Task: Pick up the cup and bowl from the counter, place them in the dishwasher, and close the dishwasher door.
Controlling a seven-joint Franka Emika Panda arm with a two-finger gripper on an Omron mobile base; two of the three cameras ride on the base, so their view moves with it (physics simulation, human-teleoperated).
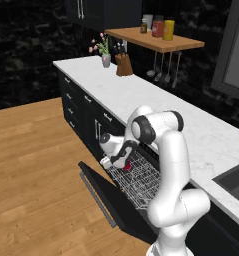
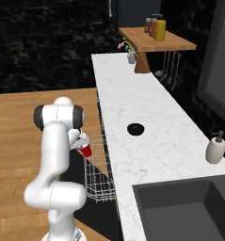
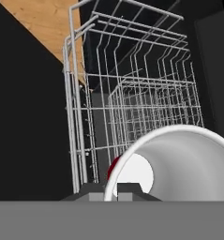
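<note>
White marble-look counter ran long through the room over dark cabinets with silver handles, faint grey veins on top. Walls were black and stone-textured, floor was warm wood planks. Brown wooden wall shelf sat above the far end of the counter with red, yellow and pale jars on it, utensils hanging under it. Knife block and small vase with pink flowers stood on the counter below the shelf. Dark sink was set into the near end, beige soap dispenser on the counter just beside it.

Bowl was black, sitting upright on the counter, mid-length, well apart from the dispenser and the vase.

Dishwasher sat under the counter, its door dropped partway down and open at a slant, silver bar handle along the outer edge. White wire rack was pulled out over the door.

Gripper was low over the rack, jaws pinched on the rim of the red cup. Cup was held off the counter, over the rack, roughly upright, leaning a little; the hand view looked into its white inside with rack wires right behind it. Couldn't tell whether the cup was touching the rack
</note>
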